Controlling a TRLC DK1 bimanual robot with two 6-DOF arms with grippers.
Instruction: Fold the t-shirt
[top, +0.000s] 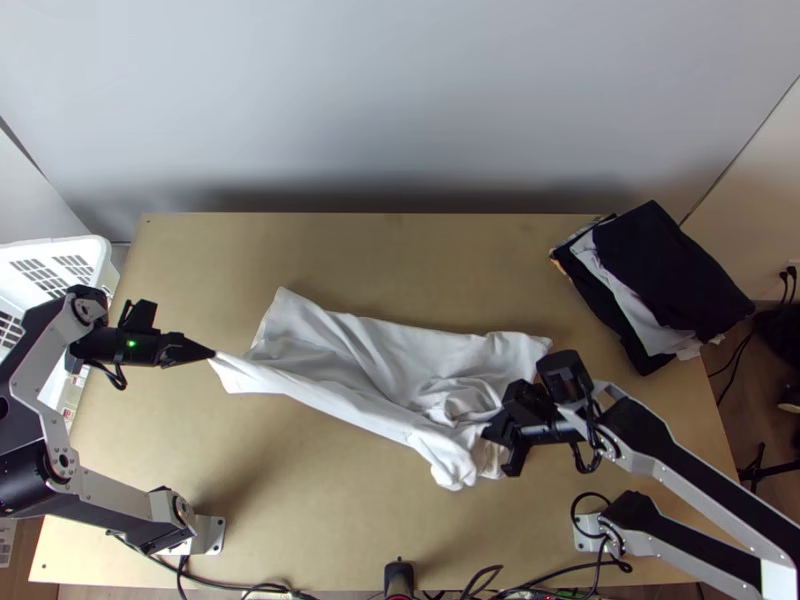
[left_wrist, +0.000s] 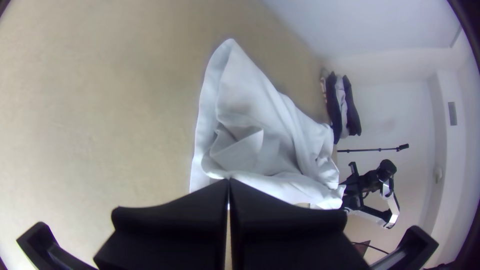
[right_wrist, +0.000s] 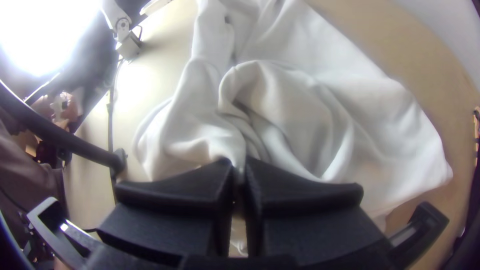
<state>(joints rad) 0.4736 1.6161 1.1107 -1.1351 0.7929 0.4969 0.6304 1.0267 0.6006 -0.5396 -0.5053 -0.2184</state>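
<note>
The left gripper (top: 212, 355) has its fingers closed on one end of the white t-shirt (top: 385, 345), and the right gripper (top: 499, 446) pinches bunched cloth at the other. The work seems at its beginning: no neat fold is made, so spreading and folding are left. The t-shirt lies wrinkled across the wooden table (top: 330, 490), its near edge stretched between both grippers
</note>
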